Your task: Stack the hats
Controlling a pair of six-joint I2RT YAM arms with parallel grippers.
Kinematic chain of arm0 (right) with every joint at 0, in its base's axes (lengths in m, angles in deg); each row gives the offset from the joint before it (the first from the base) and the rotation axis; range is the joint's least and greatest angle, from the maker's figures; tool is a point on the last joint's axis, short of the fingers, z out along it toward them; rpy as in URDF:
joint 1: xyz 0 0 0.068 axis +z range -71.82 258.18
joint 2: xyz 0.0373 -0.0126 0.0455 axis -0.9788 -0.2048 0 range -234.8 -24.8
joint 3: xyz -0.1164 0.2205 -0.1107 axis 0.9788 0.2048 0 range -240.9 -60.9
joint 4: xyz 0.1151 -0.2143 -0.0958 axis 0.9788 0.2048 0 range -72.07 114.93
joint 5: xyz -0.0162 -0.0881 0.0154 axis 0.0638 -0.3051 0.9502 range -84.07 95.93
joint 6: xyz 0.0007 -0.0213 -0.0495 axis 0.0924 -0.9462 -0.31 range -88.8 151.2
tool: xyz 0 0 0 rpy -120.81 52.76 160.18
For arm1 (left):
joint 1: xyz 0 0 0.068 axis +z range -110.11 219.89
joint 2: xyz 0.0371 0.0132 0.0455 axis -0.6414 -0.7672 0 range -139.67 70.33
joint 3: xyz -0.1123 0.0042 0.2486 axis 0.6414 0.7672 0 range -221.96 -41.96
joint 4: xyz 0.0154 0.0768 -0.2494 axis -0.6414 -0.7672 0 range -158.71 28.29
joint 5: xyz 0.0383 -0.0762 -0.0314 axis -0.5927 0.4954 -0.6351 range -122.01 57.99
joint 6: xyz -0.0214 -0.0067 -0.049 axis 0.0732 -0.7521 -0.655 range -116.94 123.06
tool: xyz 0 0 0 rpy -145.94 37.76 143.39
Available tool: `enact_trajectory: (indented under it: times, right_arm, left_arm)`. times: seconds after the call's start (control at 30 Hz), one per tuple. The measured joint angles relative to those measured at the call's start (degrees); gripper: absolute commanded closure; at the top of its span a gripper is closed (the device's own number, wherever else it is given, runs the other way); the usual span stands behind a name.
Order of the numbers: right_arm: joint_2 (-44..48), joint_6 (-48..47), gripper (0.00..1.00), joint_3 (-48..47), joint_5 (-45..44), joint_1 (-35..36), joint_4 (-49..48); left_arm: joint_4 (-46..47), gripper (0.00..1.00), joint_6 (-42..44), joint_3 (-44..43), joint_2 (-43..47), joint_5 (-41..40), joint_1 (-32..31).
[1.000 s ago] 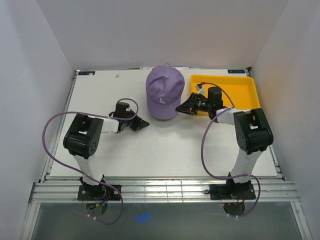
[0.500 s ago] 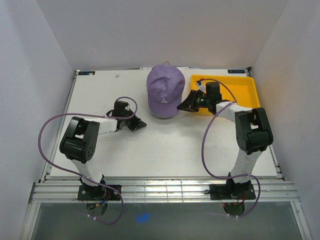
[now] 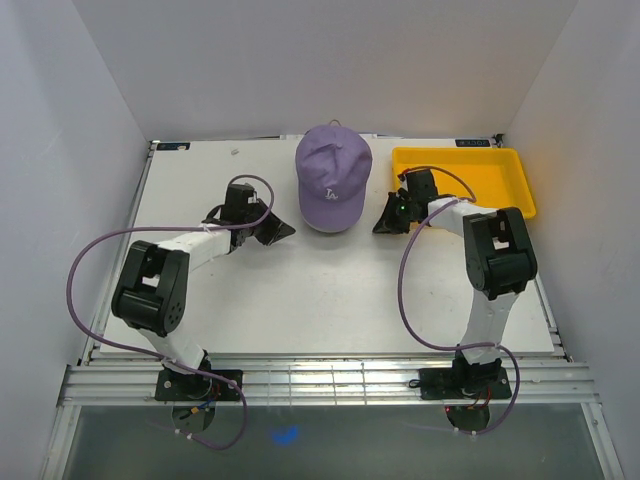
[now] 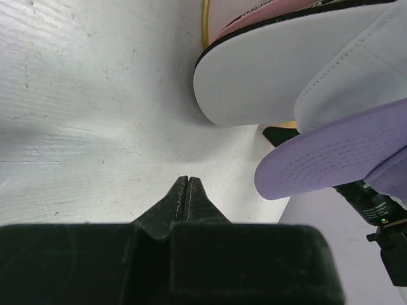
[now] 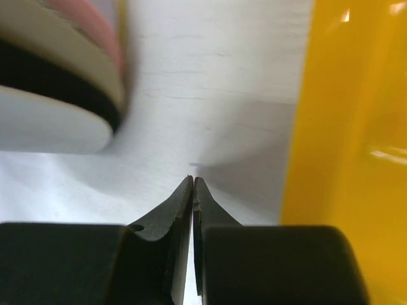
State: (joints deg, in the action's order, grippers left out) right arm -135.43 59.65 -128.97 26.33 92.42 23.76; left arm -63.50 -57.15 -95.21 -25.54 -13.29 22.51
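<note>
The hats are in one pile at the back middle of the table, with the purple hat (image 3: pixel 333 178) on top and its brim toward me. In the left wrist view a white brim (image 4: pixel 254 82) lies under the purple brim (image 4: pixel 337 159), with pink and black edges above it. My left gripper (image 3: pixel 290 232) (image 4: pixel 187 181) is shut and empty, just left of the pile's brims. My right gripper (image 3: pixel 379 229) (image 5: pixel 193 181) is shut and empty, low over the table between the pile (image 5: pixel 57 95) and the tray.
A yellow tray (image 3: pixel 500 170) (image 5: pixel 356 127) lies at the back right, close beside my right gripper. A thin gold wire (image 4: pixel 205 25) shows behind the pile. White walls close in the table on three sides.
My right gripper has drawn back from the purple hat's brim and closed. The purple hat sits slightly farther back. The left gripper has shifted a little toward the back.
</note>
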Motion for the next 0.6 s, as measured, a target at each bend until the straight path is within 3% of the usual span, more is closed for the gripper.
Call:
enact_trajectory:
  times: [0.17, 0.6]
  right_arm:
    - [-0.48, -1.73, 0.92, 0.04, -4.24, 0.28, 4.35]
    - [4.22, -2.1, 0.92, 0.02, -3.61, 0.9, 6.6]
  left_arm:
    - [-1.73, 0.96, 0.85, -3.17, 0.22, 0.02, 0.02]
    - [-3.41, 0.89, 1.73, -8.68, 4.94, -0.02, 0.02]
